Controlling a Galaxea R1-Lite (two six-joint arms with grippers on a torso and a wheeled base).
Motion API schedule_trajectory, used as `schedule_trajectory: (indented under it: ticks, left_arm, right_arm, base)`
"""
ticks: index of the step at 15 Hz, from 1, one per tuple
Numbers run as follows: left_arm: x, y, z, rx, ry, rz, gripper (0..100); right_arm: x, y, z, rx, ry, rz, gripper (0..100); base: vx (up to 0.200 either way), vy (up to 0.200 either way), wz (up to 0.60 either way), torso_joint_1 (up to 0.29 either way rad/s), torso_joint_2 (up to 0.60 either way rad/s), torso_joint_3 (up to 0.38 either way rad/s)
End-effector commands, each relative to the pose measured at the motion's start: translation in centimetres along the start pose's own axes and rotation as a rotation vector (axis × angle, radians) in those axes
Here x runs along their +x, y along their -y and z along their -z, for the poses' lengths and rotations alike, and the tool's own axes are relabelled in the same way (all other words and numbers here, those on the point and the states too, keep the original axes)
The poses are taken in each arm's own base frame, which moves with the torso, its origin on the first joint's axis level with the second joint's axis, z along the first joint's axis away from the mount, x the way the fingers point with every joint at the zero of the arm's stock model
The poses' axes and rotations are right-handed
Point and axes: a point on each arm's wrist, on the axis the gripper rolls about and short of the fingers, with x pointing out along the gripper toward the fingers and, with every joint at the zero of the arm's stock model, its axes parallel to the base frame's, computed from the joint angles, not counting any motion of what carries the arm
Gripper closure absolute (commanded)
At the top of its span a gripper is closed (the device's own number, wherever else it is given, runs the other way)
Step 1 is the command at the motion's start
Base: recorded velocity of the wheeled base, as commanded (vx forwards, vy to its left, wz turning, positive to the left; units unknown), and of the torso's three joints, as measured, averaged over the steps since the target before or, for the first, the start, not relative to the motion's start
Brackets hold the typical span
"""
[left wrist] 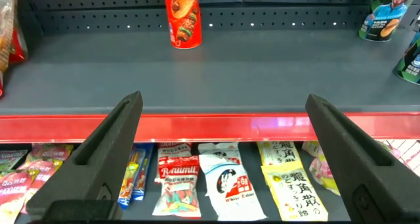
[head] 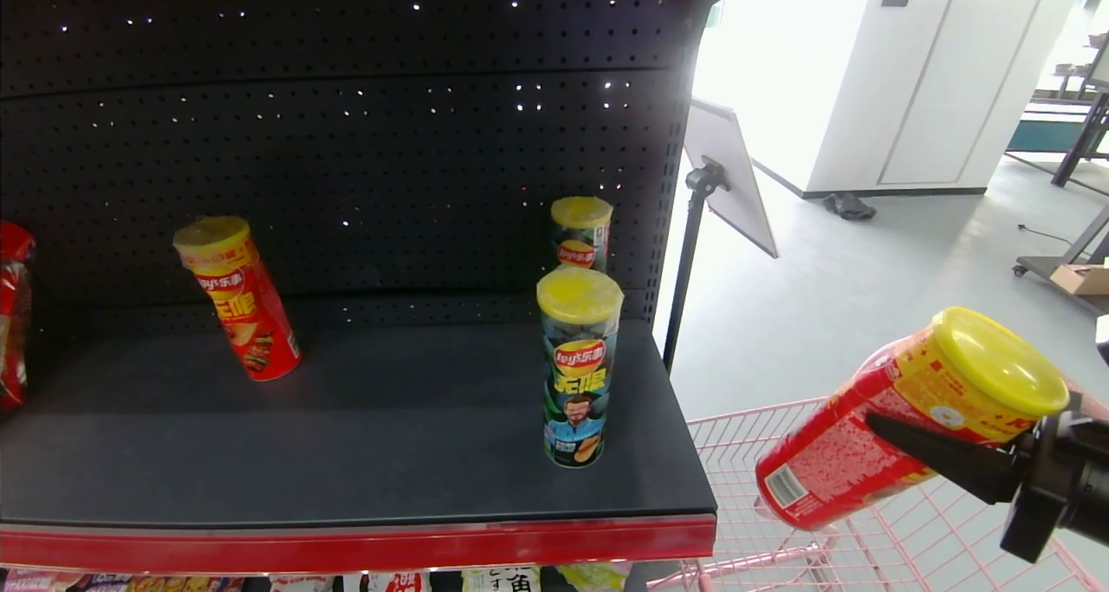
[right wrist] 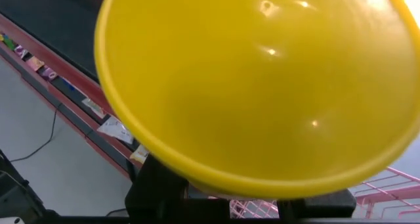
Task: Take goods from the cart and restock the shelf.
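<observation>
Red can (head: 823, 475) in rt gripper (head: 892, 414); over cart (head: 918, 544)

Head view: high, looking forward and down onto the shelf (head: 364, 419), cart (head: 736, 415) at 4 o'clock. Left wrist view: low and close, facing in over the shelf's red front edge; shares the standing red can (head: 238, 297), at 10 o'clock in head view. Right wrist view: hard against the yellow lid (right wrist: 262, 86) of the held can (head: 832, 471).
</observation>
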Motion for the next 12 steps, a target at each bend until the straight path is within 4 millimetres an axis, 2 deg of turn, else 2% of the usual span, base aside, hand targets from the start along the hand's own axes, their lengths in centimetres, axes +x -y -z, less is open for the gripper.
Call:
schedule_trajectory:
  ticks: [1,10,12]
  left_arm:
    - [0.01,0.00,0.00,0.000,-0.001,-0.001,0]
    - [0.01,0.00,0.00,0.000,-0.001,-0.001,0]
    - [0.01,0.00,0.00,-0.001,-0.001,-0.001,0]
  right_arm:
    - [0.03,0.05,0.61,0.013,-0.025,0.014,100]
    - [-0.07,0.93,1.31,0.035,-0.060,0.094,100]
    - [-0.14,0.96,1.28,0.034,-0.058,0.104,100]
  base:
    - [0.000,0.000,0.00,0.000,0.00,0.000]
    - [0.000,0.000,0.00,0.000,0.00,0.000]
    - [0.000,0.200,0.00,0.000,0.00,0.005]
